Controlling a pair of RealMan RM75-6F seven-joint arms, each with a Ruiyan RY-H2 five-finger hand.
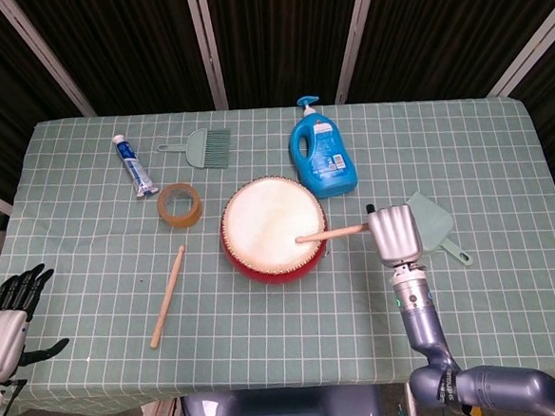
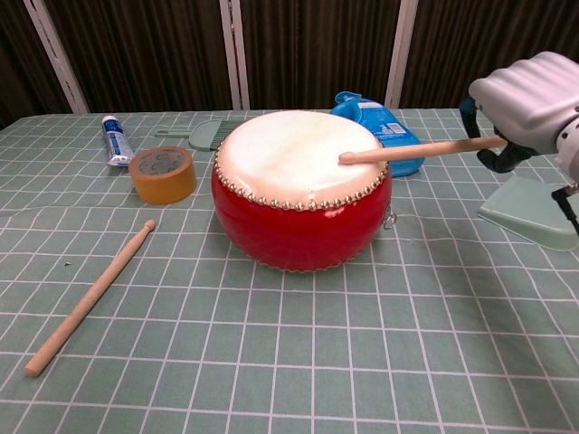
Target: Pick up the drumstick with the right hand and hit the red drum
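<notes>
The red drum (image 1: 273, 229) (image 2: 301, 189) with a cream skin stands mid-table. My right hand (image 1: 395, 235) (image 2: 530, 99) grips a wooden drumstick (image 1: 332, 233) (image 2: 418, 150) just right of the drum. The stick's tip lies on the right part of the drum skin. A second drumstick (image 1: 167, 296) (image 2: 89, 297) lies on the cloth left of the drum. My left hand (image 1: 7, 315) hangs off the table's front left corner, fingers spread, holding nothing.
A blue detergent bottle (image 1: 320, 153) stands behind the drum. A tape roll (image 1: 179, 204), a toothpaste tube (image 1: 134, 166) and a small green brush (image 1: 200, 147) lie at the back left. A green dustpan (image 1: 435, 227) (image 2: 534, 212) sits beside my right hand.
</notes>
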